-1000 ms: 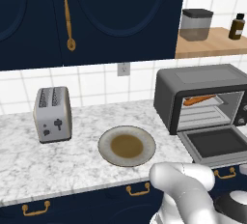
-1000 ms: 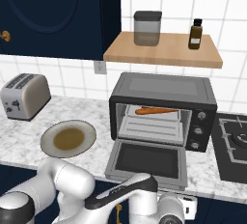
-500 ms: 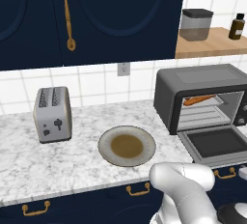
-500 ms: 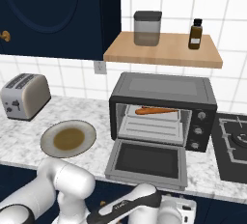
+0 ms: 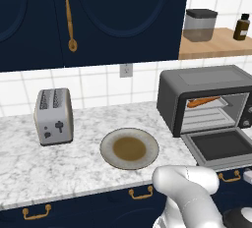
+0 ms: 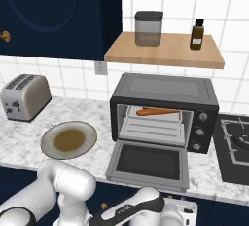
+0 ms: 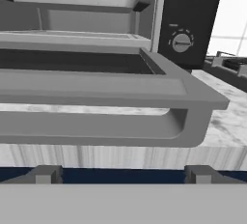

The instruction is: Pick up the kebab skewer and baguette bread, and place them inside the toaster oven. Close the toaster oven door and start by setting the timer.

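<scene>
From the left base view, the toaster oven (image 5: 209,99) sits at the right end of the marble bench (image 5: 29,163), its door (image 5: 221,146) dropped flat toward the robot; an orange-brown baguette bread (image 5: 203,102) lies on the upper rack, and the plate (image 5: 129,148) beside it holds nothing but a brown centre. From the right base view the same door (image 6: 148,162) lies open over the bench edge, the baguette stretched left to right across the rack; whether the kebab skewer is in there too cannot be made out. In the hand view the claw (image 7: 123,175) stands spread wide and empty, just below and in front of the door's grey bar handle (image 7: 96,129), whose long axis runs crosswise to the fingers, so lifting the door shut looks like the next step.
</scene>
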